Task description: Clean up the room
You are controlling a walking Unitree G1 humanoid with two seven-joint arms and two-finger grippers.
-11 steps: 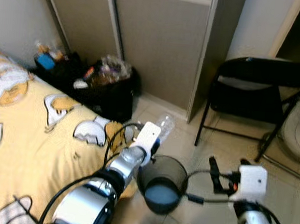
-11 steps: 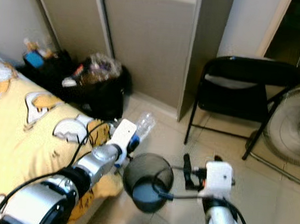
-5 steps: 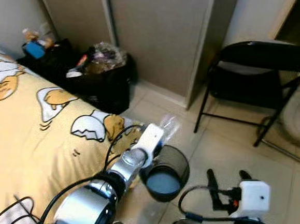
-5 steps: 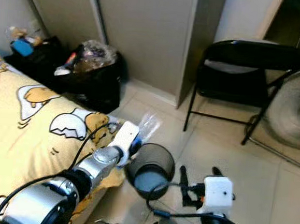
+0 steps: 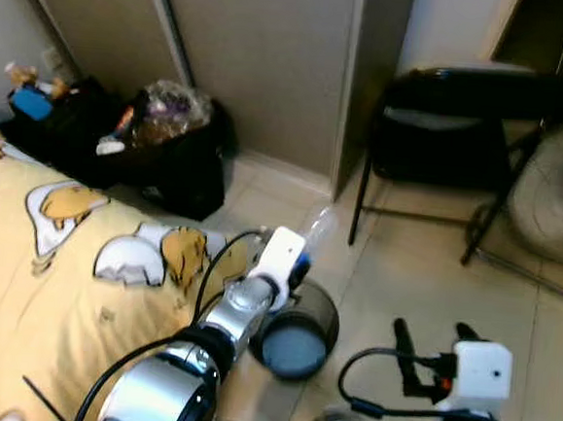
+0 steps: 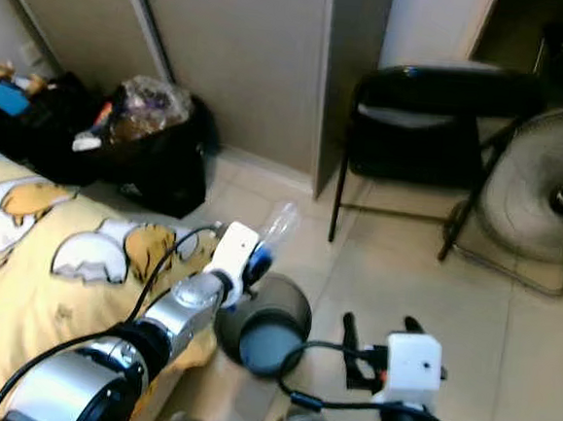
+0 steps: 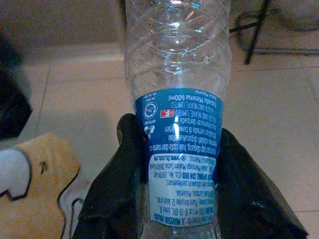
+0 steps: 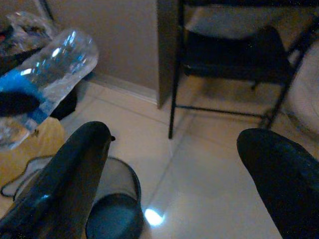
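the left hand pinches an empty plastic bottle by its label, just above the far rim of the mesh bin beside the bed, apparently to drop it, while the right hand waits spread.

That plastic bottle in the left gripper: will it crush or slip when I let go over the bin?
The bottle looks empty and thin-walled, so probably light and easily dented. The left gripper clamps its smooth label, so it may slide. Dropped beside the bin, it would likely roll.

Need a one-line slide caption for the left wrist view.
Left gripper clamps a clear plastic bottle by its blue label above the tiled floor.
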